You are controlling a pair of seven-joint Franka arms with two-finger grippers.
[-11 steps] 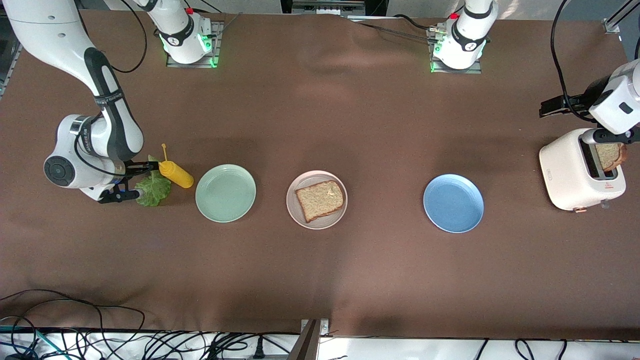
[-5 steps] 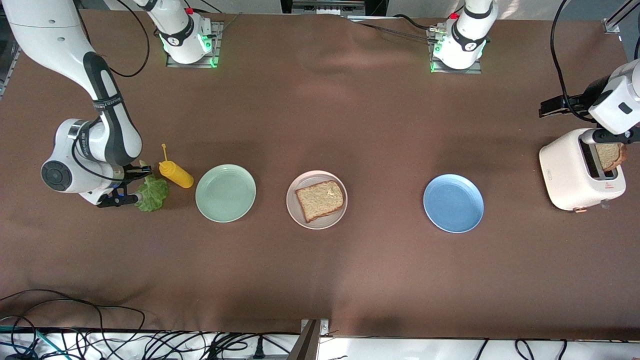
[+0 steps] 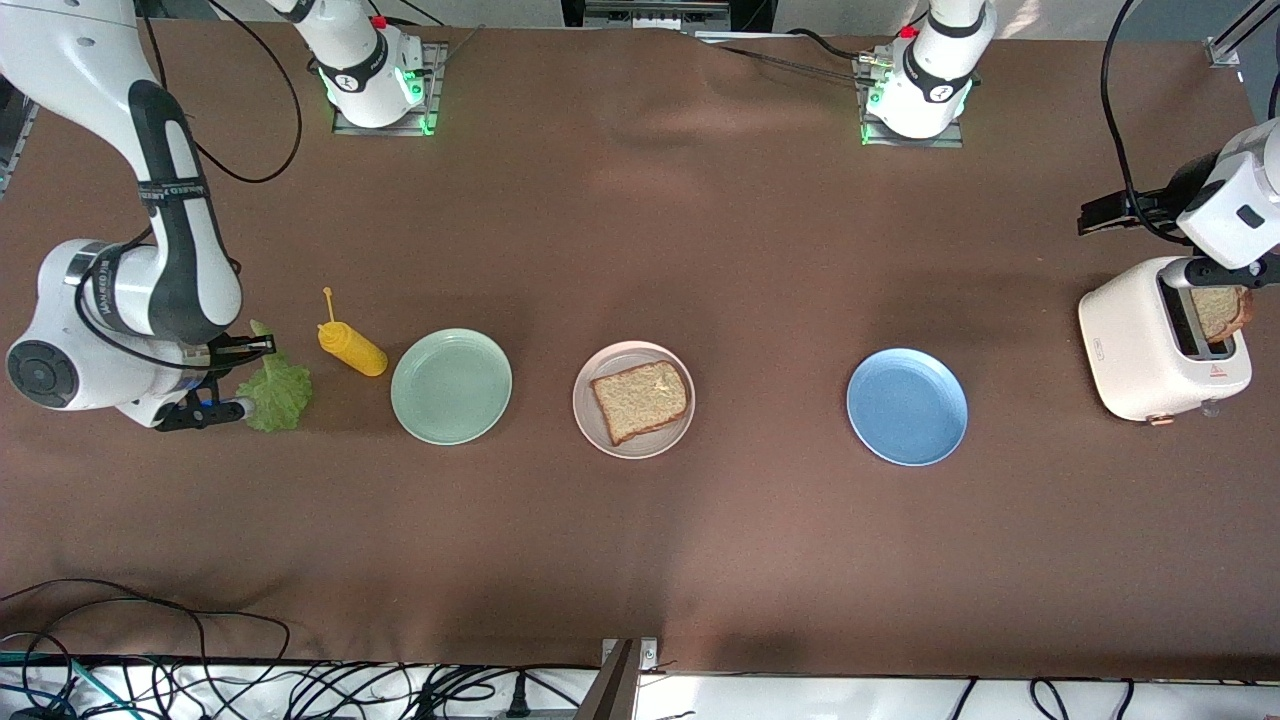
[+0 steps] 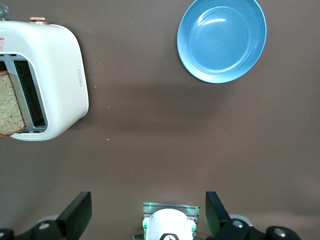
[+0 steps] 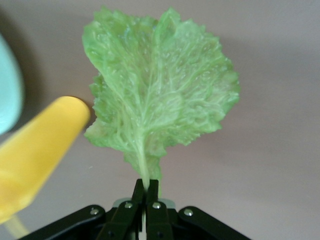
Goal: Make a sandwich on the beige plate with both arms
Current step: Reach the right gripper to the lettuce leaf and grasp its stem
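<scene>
My right gripper is shut on the stem of a ruffled green lettuce leaf, holding it just over the table beside a yellow bottle. The beige plate lies mid-table and carries one slice of brown bread. A second bread slice stands in the white toaster at the left arm's end. My left gripper hangs over that toaster, open and holding nothing.
A yellow squeeze bottle lies between the lettuce and a mint-green plate. A blue plate sits between the beige plate and the toaster. Cables run along the table edge nearest the front camera.
My right gripper has shut on the lettuce stem and drawn the leaf away from the yellow bottle, toward the right arm's end of the table. The left arm has not moved.
</scene>
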